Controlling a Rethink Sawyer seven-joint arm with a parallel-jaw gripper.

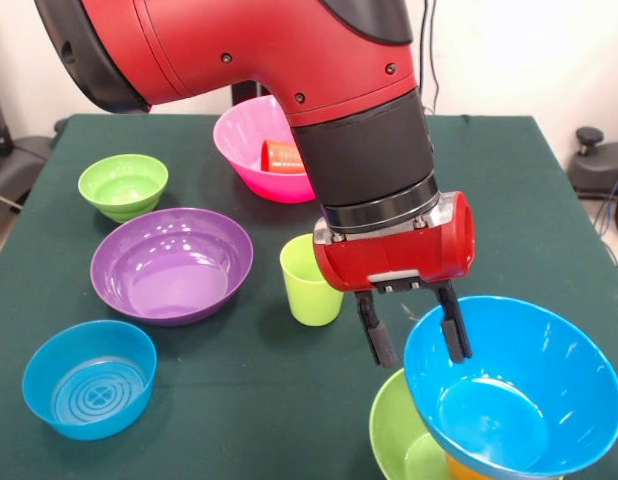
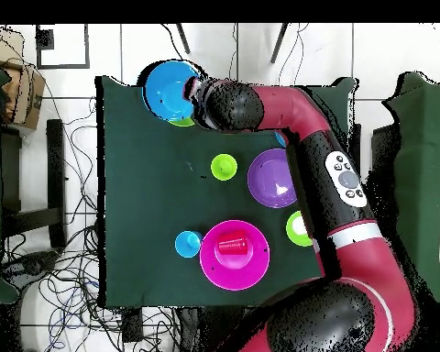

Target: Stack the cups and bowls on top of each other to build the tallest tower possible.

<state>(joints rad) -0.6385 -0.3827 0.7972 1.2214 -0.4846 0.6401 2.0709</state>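
Blue bowl rim between my fingers at the tower

My gripper [image 1: 416, 343] is open around the rim of the large blue bowl [image 1: 519, 395], one finger inside the wall and one outside; the bowl sits tilted atop the tower, over an orange cup [image 1: 459, 470] nested in the large lime green bowl [image 1: 399, 435] at the table's [image 1: 259, 400] near right corner in the front view. Standing apart: lime green cup [image 1: 309, 280] upright just behind my gripper, large purple bowl [image 1: 172, 265], small lime green bowl [image 1: 123, 186], small blue bowl [image 1: 89, 378] with ringed base. Large pink bowl [image 1: 254, 145] holds the red cup [image 1: 281, 155] lying on its side. Overhead, a light blue cup [image 2: 188, 244] stands just beside the pink bowl
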